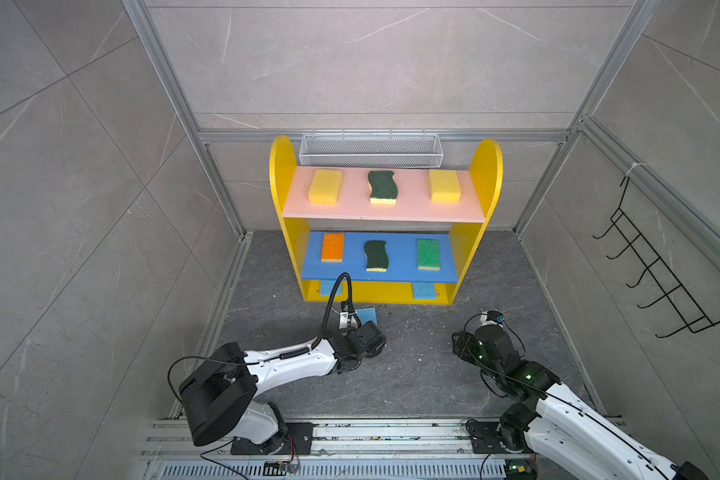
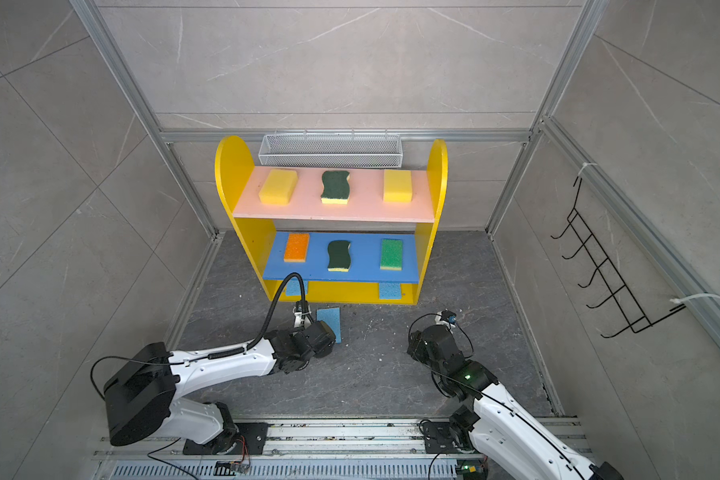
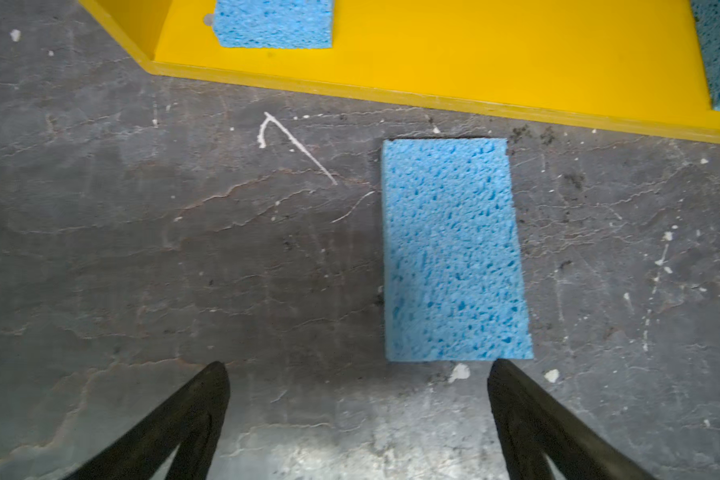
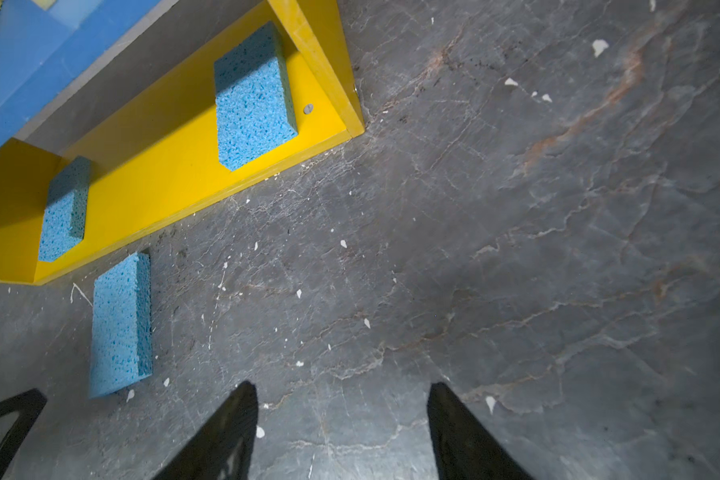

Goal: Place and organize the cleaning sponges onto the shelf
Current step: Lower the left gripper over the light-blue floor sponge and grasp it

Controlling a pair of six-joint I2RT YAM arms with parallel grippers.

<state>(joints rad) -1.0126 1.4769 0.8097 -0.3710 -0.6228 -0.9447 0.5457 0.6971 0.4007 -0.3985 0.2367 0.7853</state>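
1. Notably, one blue sponge (image 3: pixel 449 249) lies flat on the floor (image 3: pixel 184 249), near the shelf (image 1: pixel 285 166) front.
2. Left gripper (image 3: pixel 358 365): spread wide, holding nothing, fingertips just short of that sponge.
3. Right gripper (image 4: pixel 342 385): jaws apart, nothing between them, over the floor.
4. Pink board (image 1: pixel 358 210): two yellow sponges (image 1: pixel 325 187) (image 1: pixel 444 185) flank a dark-green scourer (image 1: pixel 382 187).
5. Blue board (image 1: pixel 400 259): orange sponge (image 1: pixel 332 247), second scourer (image 1: pixel 376 255), green sponge (image 1: pixel 428 254).
6. Yellow bottom board (image 4: pixel 175 166): two shelved blue sponges (image 4: pixel 252 99) (image 4: pixel 63 212), well apart.

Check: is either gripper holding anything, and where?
Nothing held: left gripper open, just short of the blue sponge on the floor; right gripper open, empty.
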